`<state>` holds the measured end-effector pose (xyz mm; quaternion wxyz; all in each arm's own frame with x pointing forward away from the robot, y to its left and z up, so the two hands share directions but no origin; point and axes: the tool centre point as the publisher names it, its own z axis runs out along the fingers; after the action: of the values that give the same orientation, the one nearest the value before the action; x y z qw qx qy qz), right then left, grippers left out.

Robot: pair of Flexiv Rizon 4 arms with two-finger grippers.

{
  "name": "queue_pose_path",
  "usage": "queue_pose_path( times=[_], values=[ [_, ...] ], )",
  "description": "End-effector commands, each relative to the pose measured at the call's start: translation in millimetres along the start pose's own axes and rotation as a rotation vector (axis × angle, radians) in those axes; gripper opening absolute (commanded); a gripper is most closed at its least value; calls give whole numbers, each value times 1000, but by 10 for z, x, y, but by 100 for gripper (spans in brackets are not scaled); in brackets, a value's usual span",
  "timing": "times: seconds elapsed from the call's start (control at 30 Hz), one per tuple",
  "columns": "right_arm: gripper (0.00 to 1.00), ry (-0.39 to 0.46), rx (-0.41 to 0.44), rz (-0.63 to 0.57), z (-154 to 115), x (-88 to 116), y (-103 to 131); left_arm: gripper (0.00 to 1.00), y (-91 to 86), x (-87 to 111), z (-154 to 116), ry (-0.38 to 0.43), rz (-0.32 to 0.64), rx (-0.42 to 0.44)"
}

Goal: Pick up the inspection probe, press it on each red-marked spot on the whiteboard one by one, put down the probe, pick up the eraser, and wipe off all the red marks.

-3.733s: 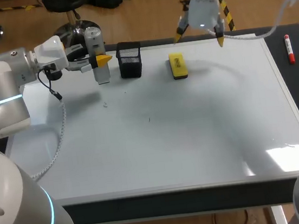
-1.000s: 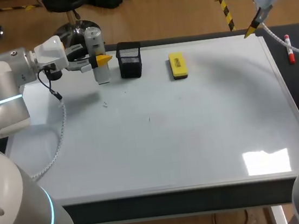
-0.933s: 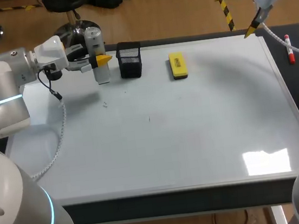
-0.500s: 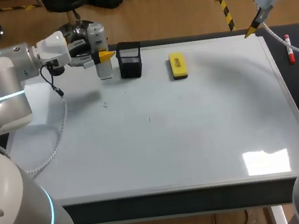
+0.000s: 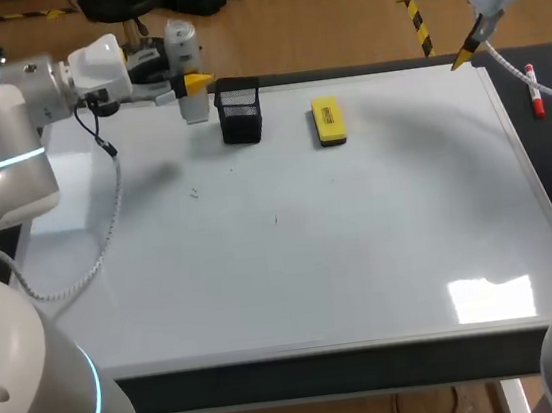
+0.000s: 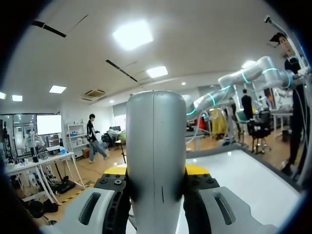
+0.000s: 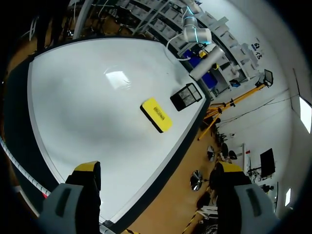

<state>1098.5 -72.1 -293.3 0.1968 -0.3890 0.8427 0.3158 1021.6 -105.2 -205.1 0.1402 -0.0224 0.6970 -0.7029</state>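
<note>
The inspection probe [image 5: 185, 69], a silver cylinder, stands upright in my left gripper [image 5: 189, 84], which is shut on it and holds it in the air over the whiteboard's [image 5: 363, 256] far left edge, beside the black mesh holder [image 5: 240, 110]. In the left wrist view the probe [image 6: 156, 156] fills the space between the yellow tips. The yellow eraser [image 5: 328, 120] lies flat at the board's far middle. My right gripper [image 5: 433, 26] hangs open and empty high over the far right corner; its wrist view shows the eraser [image 7: 157, 115] and holder [image 7: 186, 96] ahead. I see no red marks on the board.
A red marker [image 5: 534, 91] lies on the dark table right of the board's frame. Two tiny dark specks [image 5: 194, 191] sit on the left part of the board. A cable hangs from my left arm over the board's left side.
My left arm has lifted the probe and carried it toward the far edge, nearer the mesh holder. The right arm, earlier above the eraser, has moved up and over to the far right corner.
</note>
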Motion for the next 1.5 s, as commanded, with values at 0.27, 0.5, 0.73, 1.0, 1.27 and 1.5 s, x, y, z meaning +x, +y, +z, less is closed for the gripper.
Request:
queue_pose_path(
  times=[0.27, 0.5, 0.73, 1.0, 1.27, 1.5],
  values=[
    [100, 4, 1, -2, -7, -3, -4, 0, -149, -225, 230, 51, 32, 40],
    [100, 4, 1, -2, -7, -3, -4, 0, -153, -303, 421, 88, 25, 62],
    [100, 4, 1, -2, -7, -3, -4, 0, -125, -384, 599, 122, 14, 69],
    [100, 4, 1, -2, -7, -3, -4, 0, -43, -447, 762, 159, -16, 75],
    [100, 4, 1, -2, -7, -3, -4, 0, 65, -478, 853, 173, -43, 75],
    [100, 4, 1, -2, -7, -3, -4, 0, 116, -468, 854, 176, -61, 71]
  ],
)
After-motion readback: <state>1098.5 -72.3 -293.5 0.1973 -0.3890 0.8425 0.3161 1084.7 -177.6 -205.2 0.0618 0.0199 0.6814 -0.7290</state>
